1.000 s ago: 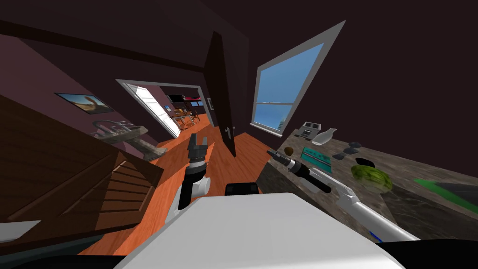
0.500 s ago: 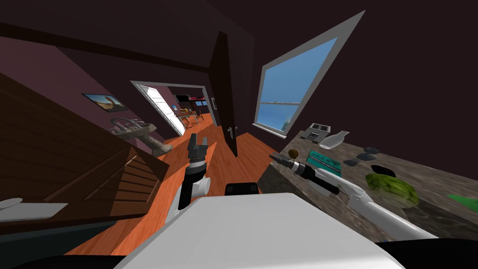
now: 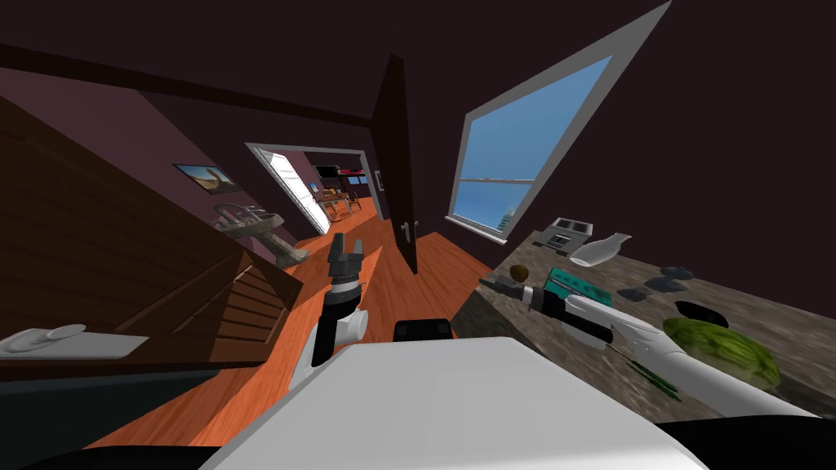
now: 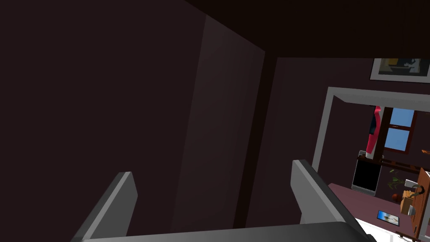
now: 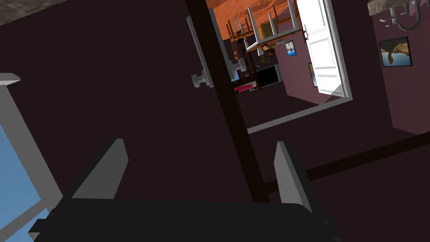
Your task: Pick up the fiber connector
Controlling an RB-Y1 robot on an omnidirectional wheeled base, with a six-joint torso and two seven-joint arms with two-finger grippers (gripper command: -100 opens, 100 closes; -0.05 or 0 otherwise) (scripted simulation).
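Observation:
A stone-patterned counter runs along my right side. On it lie several small dark grey pieces, a flat teal board, a small brown round thing and thin dark green strips beside my right forearm. I cannot tell which of these is the fiber connector. My right gripper hangs over the counter's near corner, just short of the brown round thing, open and holding nothing. Over the orange floor ahead of me, my left gripper is raised, open and holding nothing.
The counter also holds a toaster, a white vase on its side, a black dish and a green melon-like ball. A dark door stands open ahead. A brown dresser lines my left.
The whole head view has shifted, so I have turned: the counter's things have slid to the right and look nearer. My right forearm now lies further along the counter's edge. The left arm keeps its pose.

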